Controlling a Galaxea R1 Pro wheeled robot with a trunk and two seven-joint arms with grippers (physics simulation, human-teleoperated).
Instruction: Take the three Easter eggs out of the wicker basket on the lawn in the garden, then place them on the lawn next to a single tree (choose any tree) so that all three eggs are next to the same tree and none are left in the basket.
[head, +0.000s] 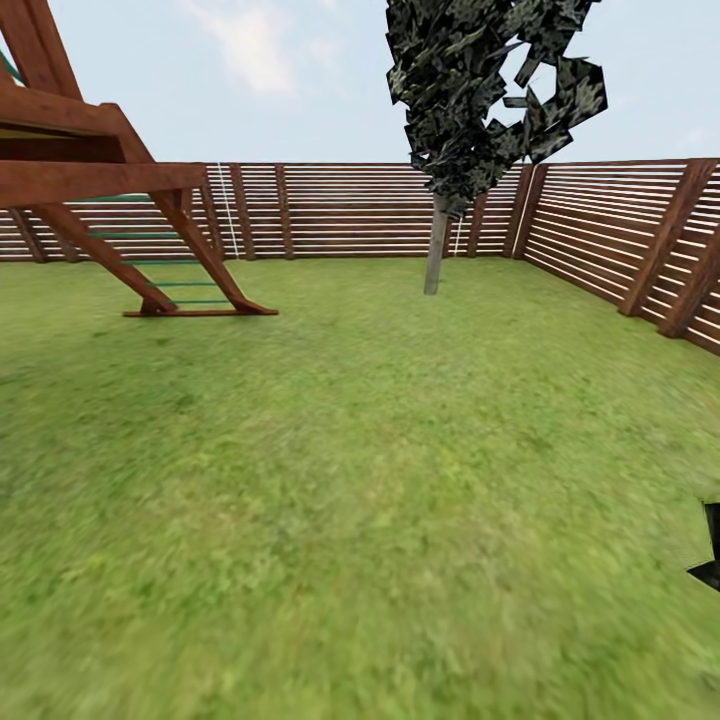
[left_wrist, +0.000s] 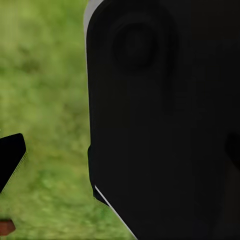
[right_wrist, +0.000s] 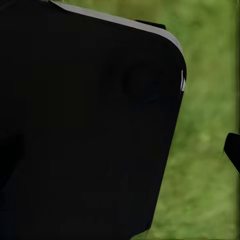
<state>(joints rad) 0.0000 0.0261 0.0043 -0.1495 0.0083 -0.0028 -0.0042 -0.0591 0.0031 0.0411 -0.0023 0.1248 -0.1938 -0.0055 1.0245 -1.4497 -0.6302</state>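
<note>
At the far left of the head view a wooden play frame (head: 110, 190) is cut off by the top and left edges; its slanted legs and green rungs come down onto the lawn (head: 350, 480), and its upper part cannot be seen. Behind it a slat fence (head: 340, 210) runs along the back of the garden and turns at the right corner to come forward along the right edge, where it is cut off too. The tree (head: 436, 250) stands on the grass just before the back fence, right of centre, its thin grey trunk upright and its dark leaf planes running past the top edge. The grass around the trunk is bare, and the broad stretch from the tree to the near edge is open green with yellowish patches, blurred close to the camera. At the right edge, low down, a small black angular piece (head: 710, 550) pokes in, too cropped to say what it is.

In the left wrist view a large black housing (left_wrist: 165, 120) blocks most of the frame, with blurred grass beside it, a dark tip (left_wrist: 10, 157) and a small brown scrap (left_wrist: 6, 228) at the corner. The right wrist view is much the same: a black body (right_wrist: 85, 125) over grass and a dark tip (right_wrist: 232, 150) at the edge. Whether either tool is open or closed cannot be told.
</note>
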